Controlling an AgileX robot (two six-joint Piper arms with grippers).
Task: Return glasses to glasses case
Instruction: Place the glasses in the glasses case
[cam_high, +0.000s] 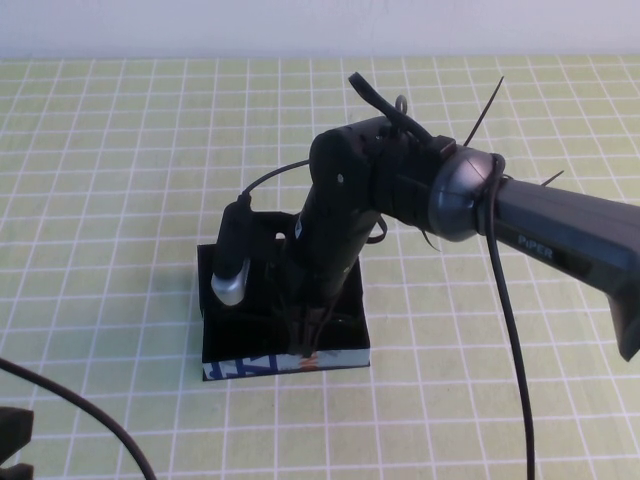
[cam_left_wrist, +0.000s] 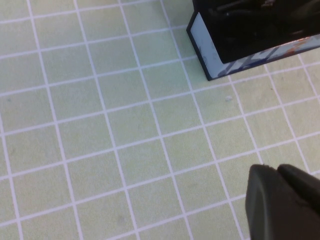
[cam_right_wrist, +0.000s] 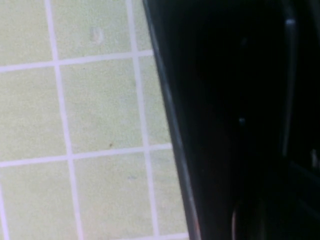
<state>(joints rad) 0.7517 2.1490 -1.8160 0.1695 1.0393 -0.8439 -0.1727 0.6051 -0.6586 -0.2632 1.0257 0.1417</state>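
The black glasses case (cam_high: 285, 362) stands open at the table's middle, its blue, white and orange-red printed side facing me. My right gripper (cam_high: 308, 338) reaches straight down into the case, close behind the front wall. The glasses do not show clearly; the case's inside is dark and the arm covers it. The right wrist view shows the mat beside the case's rim (cam_right_wrist: 170, 115) and its dark inside. My left gripper (cam_left_wrist: 277, 172) is shut and empty, well above the mat at the near left, apart from the case's corner (cam_left_wrist: 210, 50).
A green mat with a white grid (cam_high: 120, 150) covers the whole table. A black cable (cam_high: 100, 415) runs across the near left corner. The right arm's cable (cam_high: 510, 330) hangs down to the right of the case.
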